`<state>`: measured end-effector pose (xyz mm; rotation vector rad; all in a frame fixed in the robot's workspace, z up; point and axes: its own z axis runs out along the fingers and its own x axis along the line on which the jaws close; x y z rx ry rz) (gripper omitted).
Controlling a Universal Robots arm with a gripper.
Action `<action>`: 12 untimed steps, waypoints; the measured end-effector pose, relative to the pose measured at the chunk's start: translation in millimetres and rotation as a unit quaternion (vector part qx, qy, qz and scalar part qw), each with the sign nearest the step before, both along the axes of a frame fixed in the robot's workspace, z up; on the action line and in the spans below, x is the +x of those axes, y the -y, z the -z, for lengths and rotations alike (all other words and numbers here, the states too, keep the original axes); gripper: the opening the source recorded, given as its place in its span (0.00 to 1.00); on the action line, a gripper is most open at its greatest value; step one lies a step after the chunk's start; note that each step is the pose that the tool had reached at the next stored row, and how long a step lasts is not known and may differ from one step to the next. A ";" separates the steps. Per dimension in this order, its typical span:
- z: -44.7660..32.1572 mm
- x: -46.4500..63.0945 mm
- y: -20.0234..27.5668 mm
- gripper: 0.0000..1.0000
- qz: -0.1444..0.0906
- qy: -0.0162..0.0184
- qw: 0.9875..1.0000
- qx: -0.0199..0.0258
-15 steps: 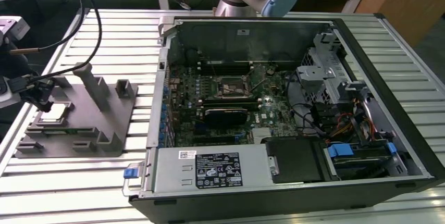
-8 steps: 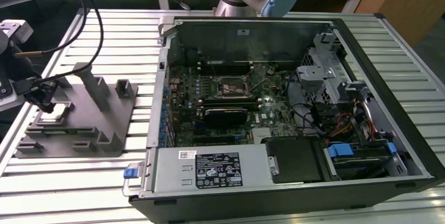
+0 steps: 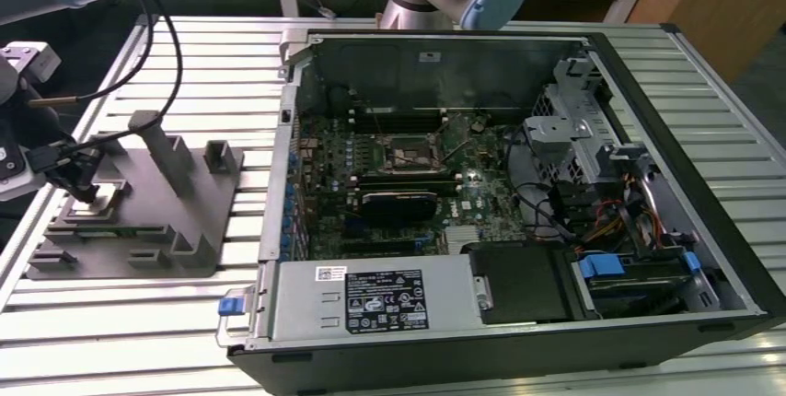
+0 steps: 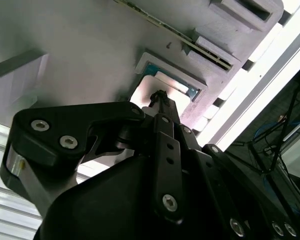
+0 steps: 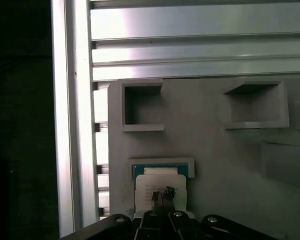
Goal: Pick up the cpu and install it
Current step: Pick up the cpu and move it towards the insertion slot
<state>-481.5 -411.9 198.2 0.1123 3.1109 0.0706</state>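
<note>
Cpu [image 5: 160,176] silver-white (teal rim around it); holder [image 3: 184,221] plain grey; tool [image 5: 163,195] black; table [image 3: 147,322] silver, ribbed.

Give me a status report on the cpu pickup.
Gripper right over the cpu, contact unclear. The cpu sits in its recess on the grey fixture, not lifted. Nothing blocking seen.

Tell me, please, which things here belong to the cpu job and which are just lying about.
Job: gripper, cpu, grey fixture under it, socket frame on the motherboard.
Lying about: grey box with white label, drive cage, cables.
</note>
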 end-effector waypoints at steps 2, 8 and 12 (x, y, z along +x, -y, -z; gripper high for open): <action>1.8 -0.7 -0.5 0.11 -0.001 0.000 1.000 0.000; 3.4 -0.8 -2.4 0.11 -0.003 0.000 1.000 0.000; 3.4 -0.8 -2.5 0.11 -0.003 0.000 1.000 0.000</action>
